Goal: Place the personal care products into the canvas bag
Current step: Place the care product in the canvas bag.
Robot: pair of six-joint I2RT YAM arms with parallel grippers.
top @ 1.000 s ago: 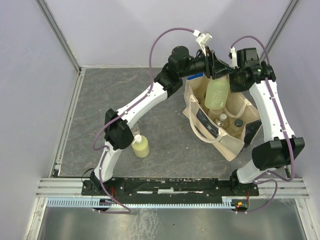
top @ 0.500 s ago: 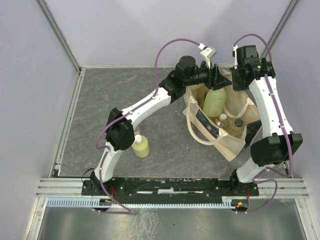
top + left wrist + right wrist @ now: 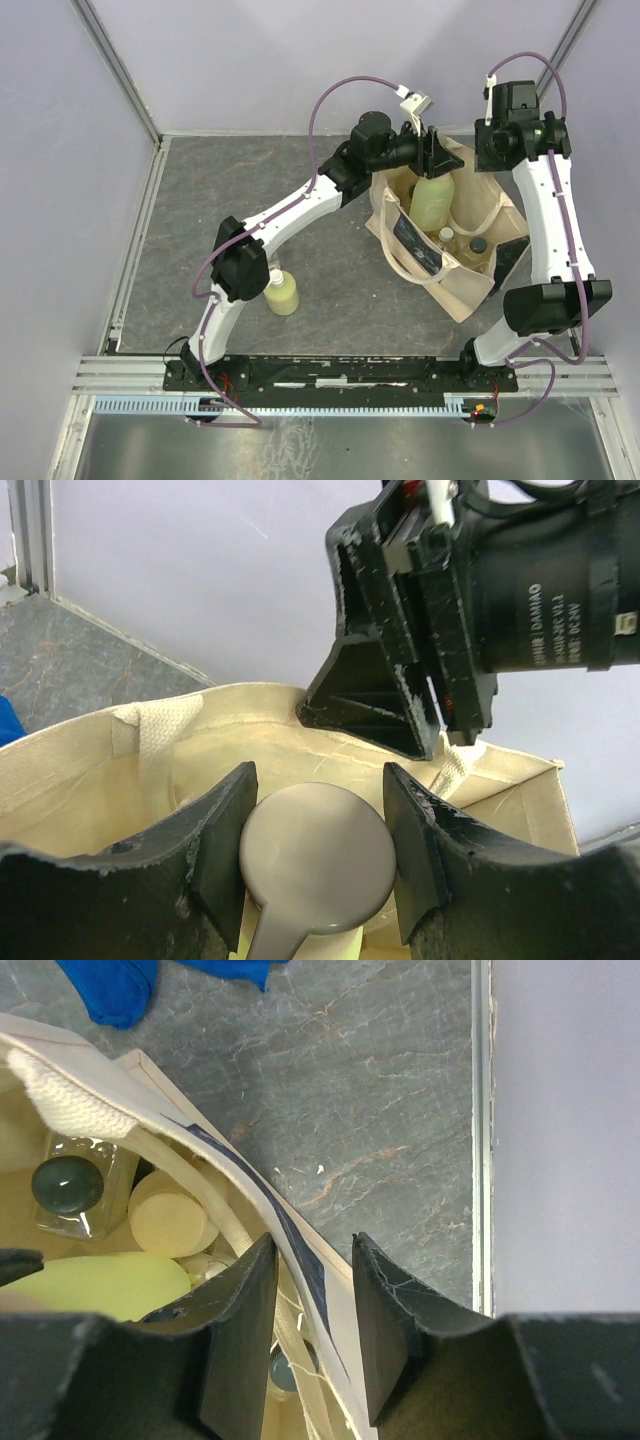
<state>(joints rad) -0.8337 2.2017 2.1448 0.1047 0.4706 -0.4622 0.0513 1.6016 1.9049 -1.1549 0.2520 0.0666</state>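
The task looks mostly done, but not finished. The bag (image 3: 455,285) stands open at the right of the table (image 3: 250,200). The left gripper (image 3: 317,780) is above its mouth, its two fingers pressed on either side of the pale cap (image 3: 315,855) of a yellow-green bottle (image 3: 432,202). The body of this bottle is already down inside the bag, so I judge that it only needs to be let go. The right gripper (image 3: 312,1260) is at the far right edge of the bag with its fingers spread: the rim with the dark stripe runs between them, but they do not clamp it. Below it, inside the bag, I can see a black-capped bottle (image 3: 67,1185), a beige jar (image 3: 168,1222) and, lower, one more dark cap (image 3: 285,1370). So at least three products lie there beside the held one. How many more are hidden under them I cannot tell. One product is clearly left: a second yellow-green bottle (image 3: 282,292) stands upright on the table, just beside the elbow of the left arm (image 3: 238,262) and well apart from the bag. A blue cloth (image 3: 120,985) lies on the table near the bag and is not part of the work. What remains, in my view, is to release the held bottle and then to bring the last one from the table.
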